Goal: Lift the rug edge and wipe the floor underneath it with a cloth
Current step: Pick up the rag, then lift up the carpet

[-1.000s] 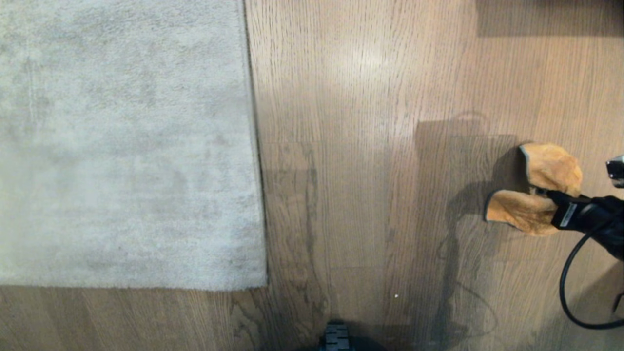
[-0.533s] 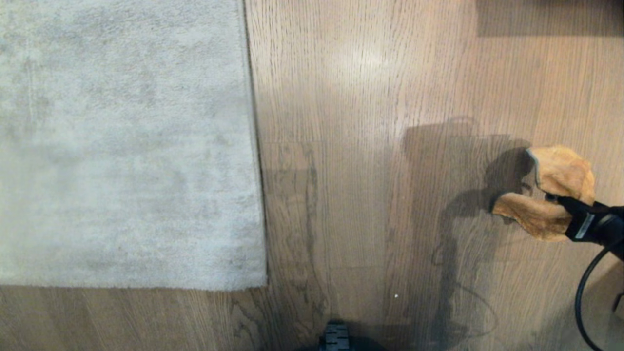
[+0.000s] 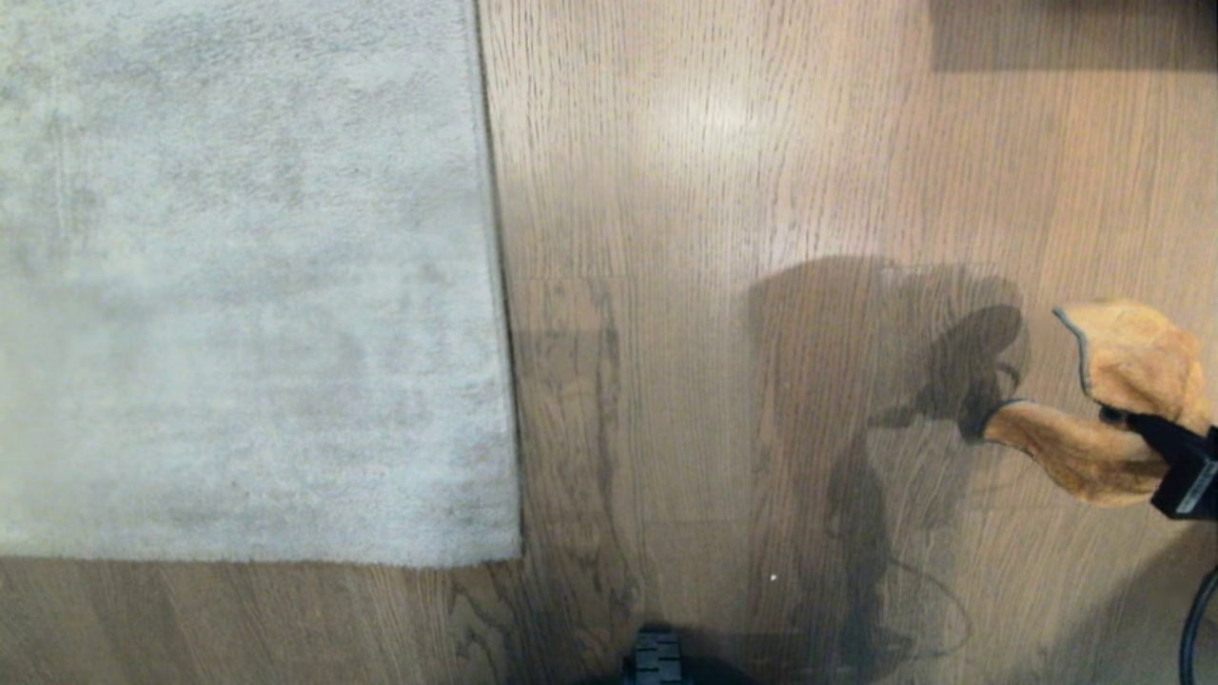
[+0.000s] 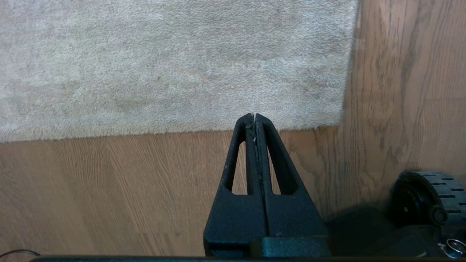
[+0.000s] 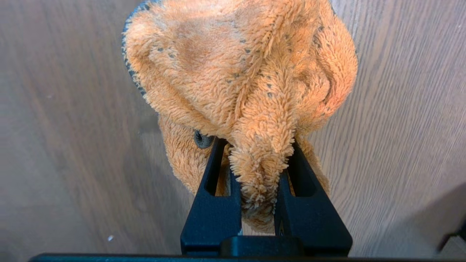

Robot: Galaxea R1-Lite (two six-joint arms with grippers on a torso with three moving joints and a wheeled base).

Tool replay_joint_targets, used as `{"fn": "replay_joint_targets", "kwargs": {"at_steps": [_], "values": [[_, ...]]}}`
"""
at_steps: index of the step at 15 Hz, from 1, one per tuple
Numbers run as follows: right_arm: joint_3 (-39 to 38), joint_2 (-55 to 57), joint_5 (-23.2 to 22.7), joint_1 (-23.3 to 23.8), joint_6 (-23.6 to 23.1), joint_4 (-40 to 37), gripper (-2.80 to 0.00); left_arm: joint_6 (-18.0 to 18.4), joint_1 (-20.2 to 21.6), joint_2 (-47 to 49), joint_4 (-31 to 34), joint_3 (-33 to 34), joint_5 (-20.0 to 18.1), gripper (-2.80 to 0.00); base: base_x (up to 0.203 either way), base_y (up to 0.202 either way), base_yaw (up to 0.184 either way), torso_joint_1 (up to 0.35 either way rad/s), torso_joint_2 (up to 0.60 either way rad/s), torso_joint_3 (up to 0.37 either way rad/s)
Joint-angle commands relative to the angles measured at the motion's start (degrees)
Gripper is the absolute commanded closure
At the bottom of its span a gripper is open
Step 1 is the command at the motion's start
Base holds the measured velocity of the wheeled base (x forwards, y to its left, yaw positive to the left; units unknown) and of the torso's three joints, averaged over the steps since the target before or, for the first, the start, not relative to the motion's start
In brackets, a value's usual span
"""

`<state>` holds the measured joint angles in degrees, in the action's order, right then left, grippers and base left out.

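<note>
Your right gripper fingers pinch the fuzzy orange-yellow cloth, bunched beyond the tips above the brown wood-plank floor. Left gripper fingers are closed, tips still short of the pale grey rug edge; open them there first.

The floor consisted of brown wood-grain planks with dark grain streaks. A pale grey short-pile rug lay flat directly on it, at the left of the head view. The rug edge ran straight along the bare planks, and a corner lay near the robot's base.
</note>
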<state>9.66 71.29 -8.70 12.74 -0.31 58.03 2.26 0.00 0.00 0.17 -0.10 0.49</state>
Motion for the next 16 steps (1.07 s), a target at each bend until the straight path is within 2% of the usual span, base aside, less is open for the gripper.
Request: {"fn": "replay_joint_targets", "kwargs": {"at_steps": [1, 6, 16], "values": [[-1.9, -6.7, 0.0, -1.3, 0.0, -1.8, 0.00, 0.0, 0.0, 0.0, 0.0, 0.0, 0.0, 0.00, 0.000, 0.000, 0.000, 0.000, 0.00, 0.000], [-7.9, -20.0, 0.3, -6.1, -0.4, -11.3, 0.00, 0.0, 0.0, 0.0, 0.0, 0.0, 0.0, 0.00, 0.000, 0.000, 0.000, 0.000, 0.00, 0.000], [-9.7, -45.2, 0.6, -7.8, -7.9, -37.9, 0.00, 0.0, 0.0, 0.0, 0.0, 0.0, 0.0, 0.00, 0.000, 0.000, 0.000, 0.000, 0.00, 0.000]]}}
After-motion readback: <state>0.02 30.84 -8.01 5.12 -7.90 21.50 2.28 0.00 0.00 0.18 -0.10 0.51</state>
